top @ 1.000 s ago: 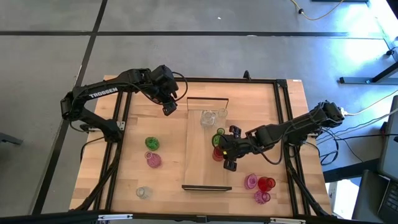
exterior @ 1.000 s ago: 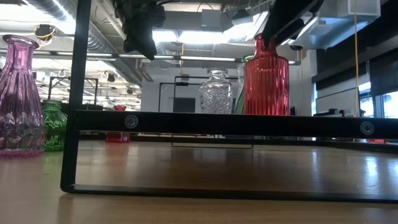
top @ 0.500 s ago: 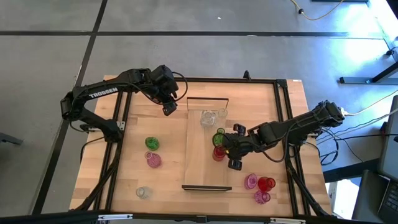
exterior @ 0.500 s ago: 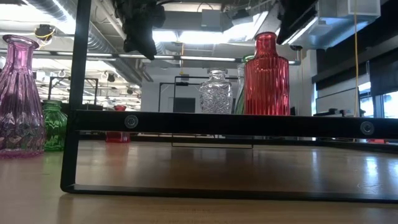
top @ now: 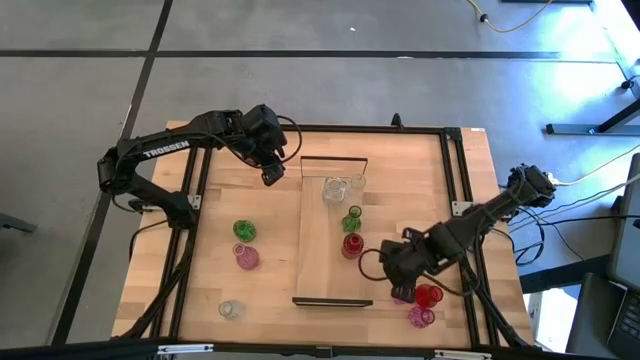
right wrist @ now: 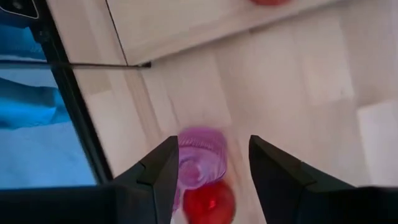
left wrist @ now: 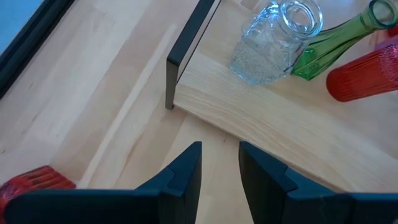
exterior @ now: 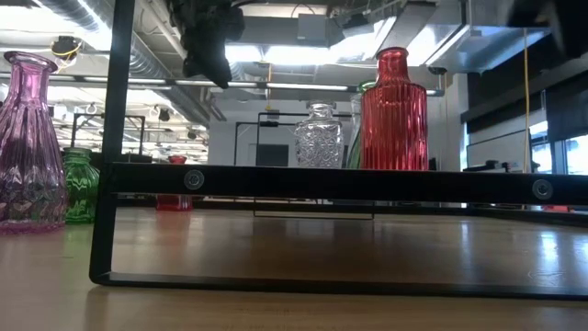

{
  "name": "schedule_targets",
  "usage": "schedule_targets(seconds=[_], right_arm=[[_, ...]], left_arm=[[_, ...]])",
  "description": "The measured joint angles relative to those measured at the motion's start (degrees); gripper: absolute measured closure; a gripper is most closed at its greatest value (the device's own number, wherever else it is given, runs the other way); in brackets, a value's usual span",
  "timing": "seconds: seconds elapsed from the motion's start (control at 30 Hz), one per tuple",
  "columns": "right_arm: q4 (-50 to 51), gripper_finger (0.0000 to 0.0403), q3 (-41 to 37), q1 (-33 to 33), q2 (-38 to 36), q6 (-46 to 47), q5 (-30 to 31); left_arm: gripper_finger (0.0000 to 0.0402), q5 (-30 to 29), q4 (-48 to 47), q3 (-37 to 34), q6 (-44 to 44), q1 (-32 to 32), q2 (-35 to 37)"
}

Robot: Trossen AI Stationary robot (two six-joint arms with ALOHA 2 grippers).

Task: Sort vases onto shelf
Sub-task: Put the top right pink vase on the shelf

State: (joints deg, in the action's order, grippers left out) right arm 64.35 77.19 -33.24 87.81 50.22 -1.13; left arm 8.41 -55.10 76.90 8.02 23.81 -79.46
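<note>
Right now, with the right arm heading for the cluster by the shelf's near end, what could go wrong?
The right gripper, fingers open, hangs over a pink vase with a red vase right against it, so closing could knock the red one over. Another pink vase stands close by and could get bumped too. Lifting toward the shelf, the arm passes near the tall red vase standing there.

Grey floor (top: 80, 90) crossed by dark seams surrounds the wooden worktop (top: 240, 290). A yellow cable (top: 515, 18) lies at upper right of the high view. Low view: exposed ducts (exterior: 147, 51) upper left, bright ceiling lights (exterior: 303, 55), windows (exterior: 501, 152) at right.
</note>
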Motion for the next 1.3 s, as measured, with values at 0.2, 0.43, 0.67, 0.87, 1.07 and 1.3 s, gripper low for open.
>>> schedule_targets(seconds=[0.2,0.43,0.67,0.87,1.07,1.3], right_arm=[[0.5,0.0228,0.0,-3.7,0.4,8.0,0.1],[0.2,0.0228,-3.6,-5.2,0.6,16.8,-2.5],[-7.3,0.0228,-11.3,-5.8,0.5,18.9,-7.5],[-11.6,0.0228,-15.9,-5.7,0.4,19.5,-8.6],[-15.6,0.0228,-16.8,-5.6,0.4,20.5,-7.8],[-17.6,0.0228,-16.9,-4.8,0.9,24.1,-6.3]], left_arm=[[0.0301,-0.1,1.3,0.0,-1.2,0.0,0.0],[0.0301,-0.2,1.9,0.0,-1.2,0.0,0.0],[0.0301,-0.2,2.0,0.0,-1.2,0.0,0.0],[0.0301,-0.2,1.8,0.0,-1.2,0.0,0.0],[0.0301,-0.2,1.7,0.0,-1.2,0.0,0.0],[0.0301,-0.4,2.2,0.0,-1.1,0.0,0.0]])
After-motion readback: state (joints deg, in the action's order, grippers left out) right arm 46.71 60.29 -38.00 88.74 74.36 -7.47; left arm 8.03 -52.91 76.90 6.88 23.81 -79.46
